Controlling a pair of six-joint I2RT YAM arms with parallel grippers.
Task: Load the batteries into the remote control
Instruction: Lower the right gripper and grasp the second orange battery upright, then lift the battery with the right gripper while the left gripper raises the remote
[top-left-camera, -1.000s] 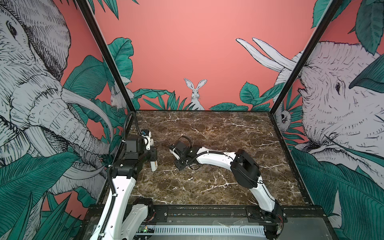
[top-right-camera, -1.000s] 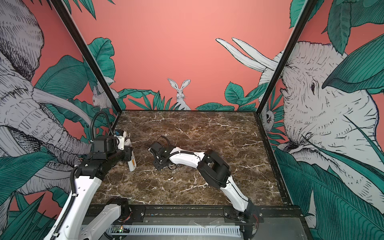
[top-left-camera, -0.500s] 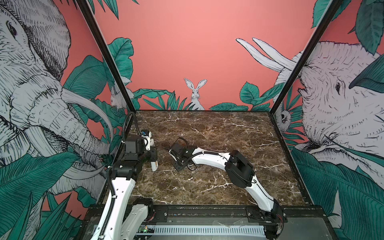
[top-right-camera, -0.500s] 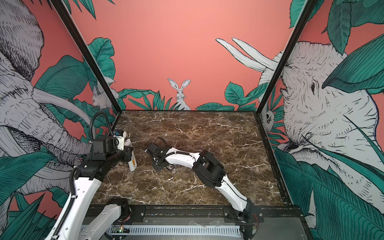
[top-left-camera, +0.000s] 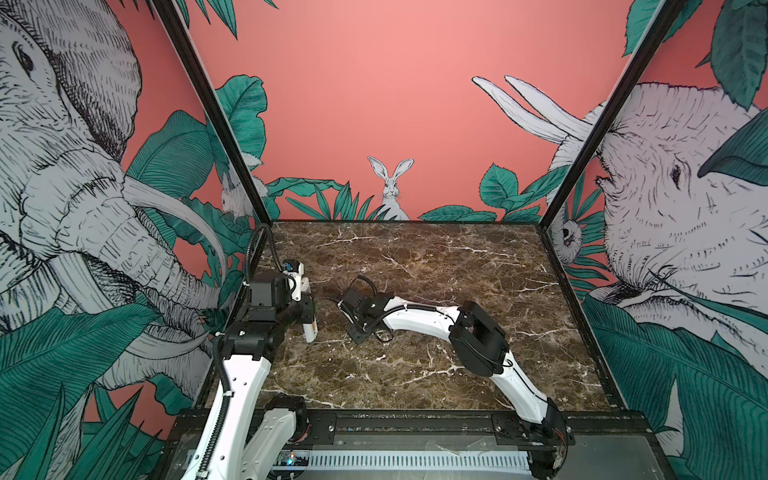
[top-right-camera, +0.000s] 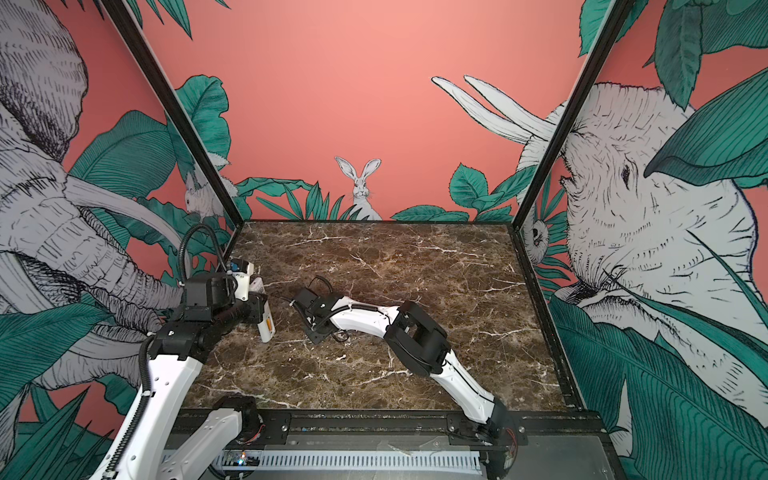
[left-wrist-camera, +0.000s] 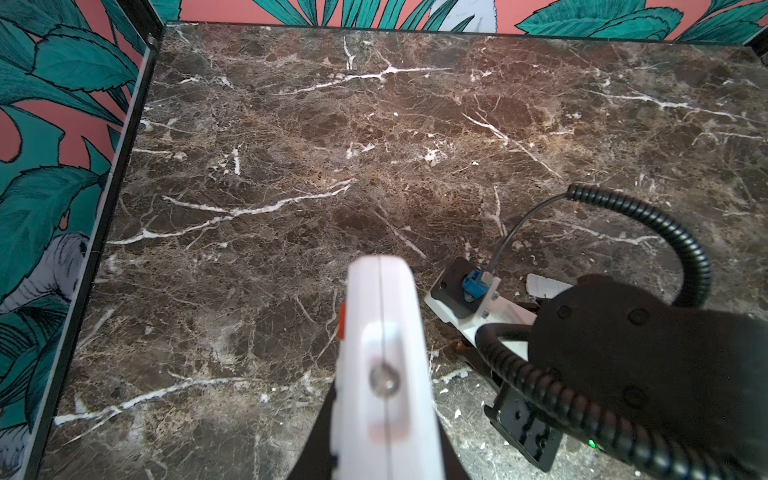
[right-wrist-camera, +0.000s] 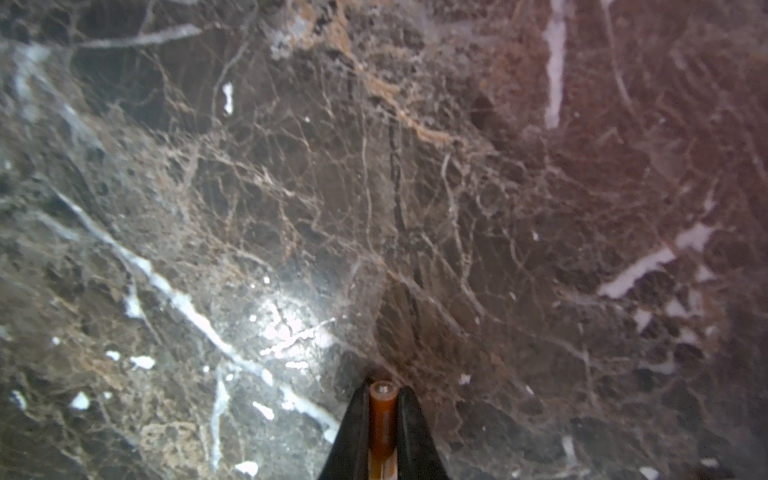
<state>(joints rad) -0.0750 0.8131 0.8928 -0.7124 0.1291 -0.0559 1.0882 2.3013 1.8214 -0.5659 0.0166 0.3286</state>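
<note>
My left gripper (top-left-camera: 306, 311) is shut on the remote control (top-left-camera: 310, 328), a long white bar held tilted above the table's left side. An orange patch shows near its lower end in both top views. In the left wrist view the remote control (left-wrist-camera: 384, 365) runs out between the jaws, end on. My right gripper (top-left-camera: 358, 333) is low over the table just right of the remote. In the right wrist view it (right-wrist-camera: 383, 395) is shut on an orange battery (right-wrist-camera: 381, 419) with a metal tip. No other battery is plainly in view.
The brown marble table (top-left-camera: 436, 270) is walled by black posts and printed panels on three sides. A small white flat piece (left-wrist-camera: 546, 286) lies on the table just beyond my right wrist (left-wrist-camera: 623, 357). A coiled black cable (left-wrist-camera: 681, 241) loops above that wrist.
My right gripper has shifted a little to the left, towards the remote, and its jaws have closed on the orange battery. The left arm and the remote have stayed put.
</note>
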